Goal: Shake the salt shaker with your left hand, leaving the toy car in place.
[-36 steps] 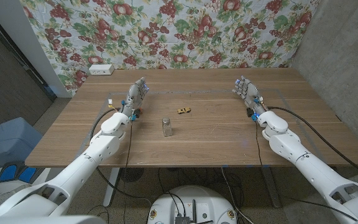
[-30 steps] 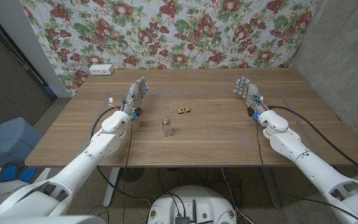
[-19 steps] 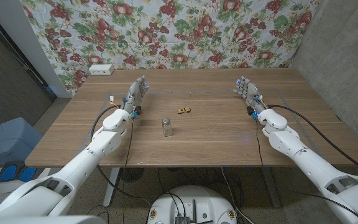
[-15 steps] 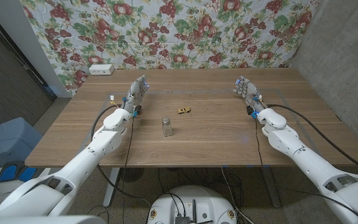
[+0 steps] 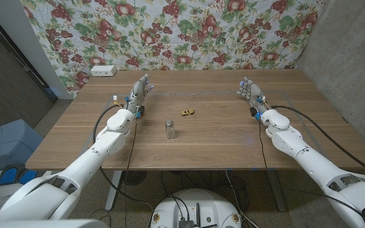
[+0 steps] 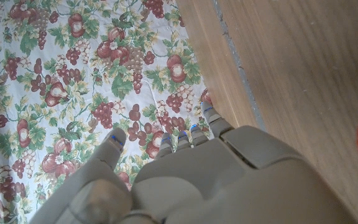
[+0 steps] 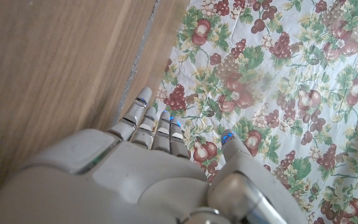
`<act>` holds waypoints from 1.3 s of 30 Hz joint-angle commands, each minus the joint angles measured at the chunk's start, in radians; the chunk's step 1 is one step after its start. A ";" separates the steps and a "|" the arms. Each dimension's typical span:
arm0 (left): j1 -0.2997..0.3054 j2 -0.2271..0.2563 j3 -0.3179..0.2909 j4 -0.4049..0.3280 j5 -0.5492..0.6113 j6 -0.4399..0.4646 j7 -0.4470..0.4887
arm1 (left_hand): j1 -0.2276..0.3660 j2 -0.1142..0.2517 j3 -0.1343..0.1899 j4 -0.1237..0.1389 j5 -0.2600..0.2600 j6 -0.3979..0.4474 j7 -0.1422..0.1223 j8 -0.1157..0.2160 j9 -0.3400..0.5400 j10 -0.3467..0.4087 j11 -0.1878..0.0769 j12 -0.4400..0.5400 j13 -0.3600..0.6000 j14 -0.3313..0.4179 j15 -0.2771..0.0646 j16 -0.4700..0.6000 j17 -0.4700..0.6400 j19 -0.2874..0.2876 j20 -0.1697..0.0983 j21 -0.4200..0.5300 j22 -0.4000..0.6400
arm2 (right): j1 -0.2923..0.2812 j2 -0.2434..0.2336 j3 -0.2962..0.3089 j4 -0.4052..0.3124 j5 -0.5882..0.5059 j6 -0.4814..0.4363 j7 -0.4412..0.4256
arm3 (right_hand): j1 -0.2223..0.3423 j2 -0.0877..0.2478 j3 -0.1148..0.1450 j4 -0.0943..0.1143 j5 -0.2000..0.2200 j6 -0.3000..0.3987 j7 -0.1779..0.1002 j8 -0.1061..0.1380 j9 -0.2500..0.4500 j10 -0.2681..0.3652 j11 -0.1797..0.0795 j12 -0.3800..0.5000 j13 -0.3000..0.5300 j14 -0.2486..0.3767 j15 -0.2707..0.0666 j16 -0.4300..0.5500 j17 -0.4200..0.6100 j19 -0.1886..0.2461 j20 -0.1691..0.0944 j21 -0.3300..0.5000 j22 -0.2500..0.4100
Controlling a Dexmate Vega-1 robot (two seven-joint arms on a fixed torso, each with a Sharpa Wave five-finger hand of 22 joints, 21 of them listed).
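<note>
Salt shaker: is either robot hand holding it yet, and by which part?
No. The salt shaker stands free on the table; the left hand and right hand hold nothing.

A wooden table (image 5: 220, 136) stands before a fruit-patterned cloth (image 5: 189, 31) backdrop.

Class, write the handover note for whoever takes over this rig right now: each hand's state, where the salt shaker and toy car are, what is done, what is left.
Left hand: open, holds nothing, at the table's far left, apart from the shaker.
Right hand: open, holds nothing, at the far right.
Salt shaker: upright near the table's middle, untouched.
Toy car: just beyond the shaker, slightly to the right, apart from it.
Done: nothing yet.
Left: reach the left hand to the shaker, grip it, shake it, leave the car alone.
</note>
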 commanded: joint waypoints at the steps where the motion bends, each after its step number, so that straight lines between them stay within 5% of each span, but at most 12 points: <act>1: 0.013 0.010 0.018 -0.027 0.113 -0.043 0.104 | 0.009 0.015 0.003 -0.017 -0.003 0.018 -0.012 0.004 0.005 0.021 0.002 0.006 0.006 0.025 0.001 0.007 0.001 0.025 0.006 0.010 0.003 | 0.002 0.000 -0.008 -0.010 -0.017 -0.009 -0.022 | -0.007 -0.008 0.003 -0.009 -0.002 0.014 0.001 0.004 0.005 0.010 0.000 0.008 0.002 0.014 0.011 0.007 0.000 0.014 0.003 -0.003 0.005; 17: 0.034 0.045 0.043 -0.087 0.210 -0.030 0.151 | 0.020 -0.016 -0.004 -0.057 -0.011 0.023 -0.022 -0.002 0.005 0.029 0.001 -0.001 0.006 0.029 -0.020 -0.004 0.001 0.042 -0.024 0.007 0.002 | -0.011 -0.001 -0.010 -0.034 -0.027 -0.015 -0.046 | -0.004 -0.008 0.002 -0.018 -0.002 0.019 0.001 0.003 0.005 0.018 -0.003 0.008 0.001 0.023 0.016 0.011 -0.005 0.023 0.011 -0.011 0.006; 39: 0.090 0.097 0.050 -0.212 0.270 0.024 0.166 | 0.028 -0.025 -0.005 -0.082 -0.014 0.025 -0.029 -0.007 0.005 0.035 -0.001 -0.006 0.006 0.031 -0.026 -0.010 0.001 0.046 -0.026 0.002 0.002 | -0.023 -0.001 -0.009 -0.045 -0.031 -0.006 -0.054 | -0.002 -0.003 0.000 -0.029 -0.003 0.028 0.003 0.001 0.005 0.026 -0.002 0.005 0.000 0.032 0.007 0.016 -0.011 0.050 0.002 -0.020 0.006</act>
